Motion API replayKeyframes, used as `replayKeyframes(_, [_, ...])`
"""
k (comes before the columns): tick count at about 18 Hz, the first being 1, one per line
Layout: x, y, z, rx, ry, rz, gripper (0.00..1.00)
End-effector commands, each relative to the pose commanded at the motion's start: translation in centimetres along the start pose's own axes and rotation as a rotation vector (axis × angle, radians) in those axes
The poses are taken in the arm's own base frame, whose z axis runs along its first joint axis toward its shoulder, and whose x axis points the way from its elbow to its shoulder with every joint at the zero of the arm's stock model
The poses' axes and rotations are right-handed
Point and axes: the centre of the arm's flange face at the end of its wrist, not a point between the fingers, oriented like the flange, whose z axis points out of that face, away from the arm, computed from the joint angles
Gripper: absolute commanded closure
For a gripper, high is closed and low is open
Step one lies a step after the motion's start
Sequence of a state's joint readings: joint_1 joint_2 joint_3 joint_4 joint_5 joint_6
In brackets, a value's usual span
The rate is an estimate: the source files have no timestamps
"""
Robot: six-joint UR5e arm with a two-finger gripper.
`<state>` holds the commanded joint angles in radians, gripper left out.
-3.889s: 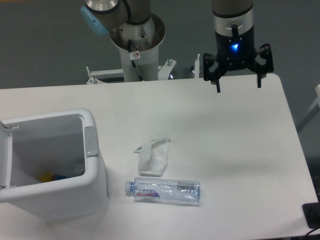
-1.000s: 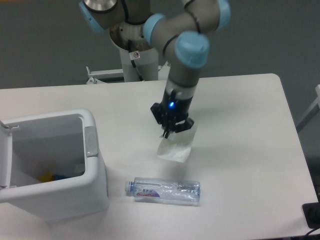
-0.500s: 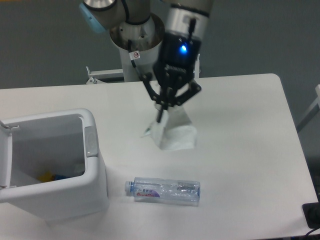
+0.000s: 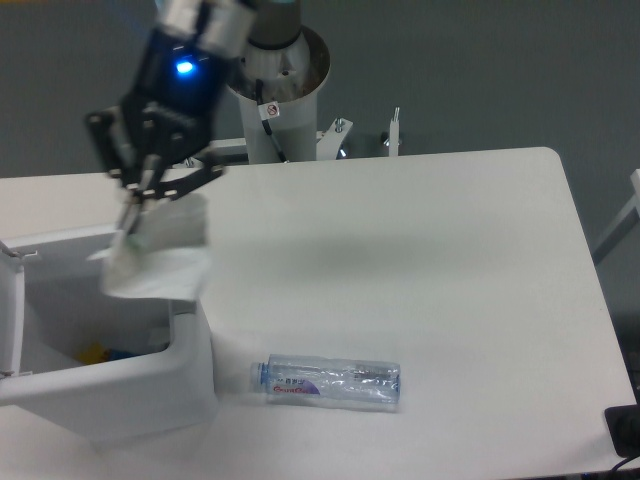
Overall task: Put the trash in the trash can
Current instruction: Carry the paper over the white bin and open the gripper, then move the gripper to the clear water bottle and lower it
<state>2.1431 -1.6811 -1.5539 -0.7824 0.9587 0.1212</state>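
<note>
Crumpled white tissue (image 4: 160, 255) hangs blurred from tool (image 4: 140, 195).

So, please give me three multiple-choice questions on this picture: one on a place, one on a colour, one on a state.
1. Where is the tissue?
A. flat on the table
B. hanging from the gripper over the bin
C. under the bottle

2. What colour is the bottle label?
A. green
B. yellow
C. red-purple

3. How is the bin lid?
A. open
B. shut
C. missing

Answers: 1 B, the tissue hangs below the gripper above the bin's opening. 2 C, the label near the cap shows it. 3 A, the inside of the bin is visible.
</note>
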Motion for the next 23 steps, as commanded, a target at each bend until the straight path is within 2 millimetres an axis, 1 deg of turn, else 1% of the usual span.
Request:
replayKeyframes(1, [0.3,0.4,0.9,-0.014,0.010,0.010,0.69])
replayKeyframes(2, [0.7,0.7,1.2,-0.022,0.016,0.012,0.47])
replayKeyframes(4, [1.0,0.6,0.8,-0.017,0.016,0.003,0.09])
replayKeyframes(5, [1.3,0.4,0.4,-0.009,0.015,0.000,0.00])
replayKeyframes(8, [1.8,-0.4,-0.5,0.010,0.013,-0.022,0.00])
replayKeyframes(9, [1.7,-0.6,-0.7,0.014,0.011,-0.032,0.00])
replayKeyframes(10, [1.2,-0.8,-0.9,0.019,0.003,-0.058,0.00])
replayKeyframes(12, [-3.7,-1.0,-2.1,0.038,-0.052,-0.160,0.00])
replayKeyframes(13, [-5.7,-0.9,-2.6,0.045,-0.076,-0.218,0.00])
replayKeyframes(14, [-8.5,-0.8,-3.3,0.053,-0.120,-0.299,0.00])
replayKeyframes(15, [-11.5,-0.4,-3.3,0.053,-0.169,-0.381,0.00])
replayKeyframes(16, [-14.0,0.2,-2.8,0.043,-0.220,-0.454,0.00])
replayKeyframes(17, [-16.8,1.1,-2.7,0.034,-0.297,-0.538,0.00])
replayKeyframes(18, [-19.7,2.8,-2.4,0.018,-0.389,-0.628,0.00])
replayKeyframes(19, [-21.5,4.4,-2.0,-0.001,-0.478,-0.689,0.00])
replayKeyframes(20, [-23.2,6.7,-1.0,-0.037,-0.582,-0.750,0.00])
replayKeyframes(21, [-24.2,7.8,-0.3,-0.052,-0.632,-0.790,0.00])
replayKeyframes(22, [-26.2,9.5,0.8,-0.073,-0.680,-0.864,0.00])
replayKeyframes(23, [-27.6,10.4,1.8,-0.093,-0.698,-0.895,0.00])
